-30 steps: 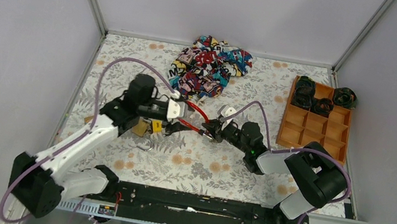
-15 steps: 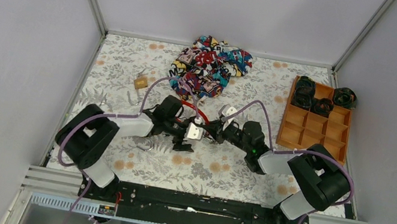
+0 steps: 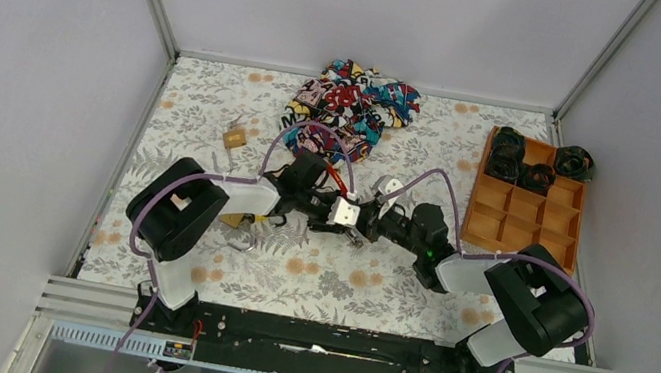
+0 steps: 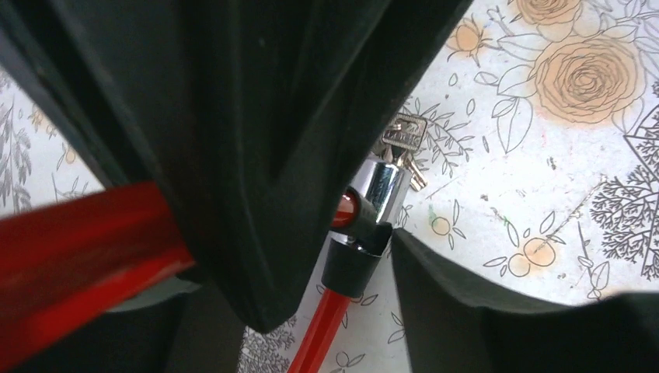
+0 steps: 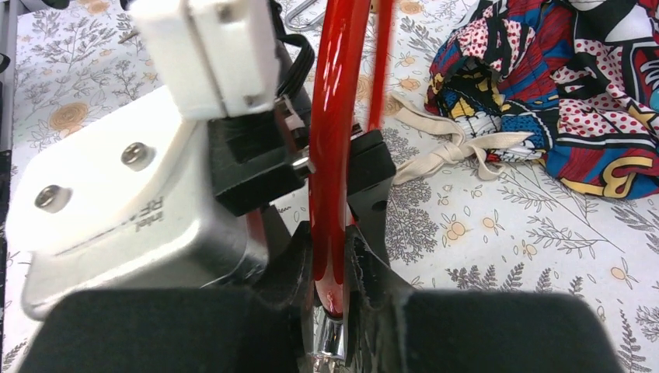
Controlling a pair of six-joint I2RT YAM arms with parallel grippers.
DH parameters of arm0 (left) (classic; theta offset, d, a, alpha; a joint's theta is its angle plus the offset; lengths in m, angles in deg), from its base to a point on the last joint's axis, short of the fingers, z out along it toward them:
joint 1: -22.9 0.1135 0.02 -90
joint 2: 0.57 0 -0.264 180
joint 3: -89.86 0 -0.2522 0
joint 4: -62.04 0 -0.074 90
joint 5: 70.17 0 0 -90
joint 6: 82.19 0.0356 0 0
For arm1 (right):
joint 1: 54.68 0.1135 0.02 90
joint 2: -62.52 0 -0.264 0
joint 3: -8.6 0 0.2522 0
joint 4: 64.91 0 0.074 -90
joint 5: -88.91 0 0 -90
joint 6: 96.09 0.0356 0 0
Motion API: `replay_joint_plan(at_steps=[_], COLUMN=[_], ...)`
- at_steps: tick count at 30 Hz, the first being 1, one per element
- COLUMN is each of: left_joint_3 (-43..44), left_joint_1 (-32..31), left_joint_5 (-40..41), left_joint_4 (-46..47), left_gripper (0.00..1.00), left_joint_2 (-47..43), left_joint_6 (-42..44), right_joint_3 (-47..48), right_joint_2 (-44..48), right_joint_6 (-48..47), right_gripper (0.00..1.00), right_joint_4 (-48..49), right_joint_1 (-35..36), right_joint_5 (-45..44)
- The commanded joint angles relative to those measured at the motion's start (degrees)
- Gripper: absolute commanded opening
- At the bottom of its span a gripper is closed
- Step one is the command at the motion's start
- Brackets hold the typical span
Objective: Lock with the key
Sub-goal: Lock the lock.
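Cable [image 5: 342, 62] clamped, left hand [image 5: 326, 167] facing right hand [image 5: 330, 264]

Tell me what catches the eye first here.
A red cable at the table's middle, pinched by the right fingers as the left fingers close in. Its chrome lock head, keys at its tip, sits beside the left fingers. A bright comic-print cloth lies bunched at the far edge.
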Motion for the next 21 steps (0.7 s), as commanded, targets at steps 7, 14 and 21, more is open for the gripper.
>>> replay_joint_plan(at_steps=[7, 14, 21], left_joint_3=[0.5, 3.9, -4.2], left_joint_1=[-6.1, -5.2, -0.9], left_joint_5=[4.9, 2.4, -3.5], left_joint_4=[-12.0, -10.3, 10.0], left_gripper=[0.34, 0.52, 0.60], left_joint_2=[1.4, 1.8, -7.3], left_joint_6=[16.6, 8.2, -22.3], right_joint_3=[-1.4, -2.9, -1.1], right_joint_2=[2.0, 4.1, 4.6], right_joint_6=[-0.7, -3.7, 0.1], right_gripper=[0.00, 0.00, 0.00], right_joint_4=[0.1, -3.0, -4.4], right_joint_1=[0.2, 0.2, 0.1], right_joint_5=[0.5, -6.7, -8.5])
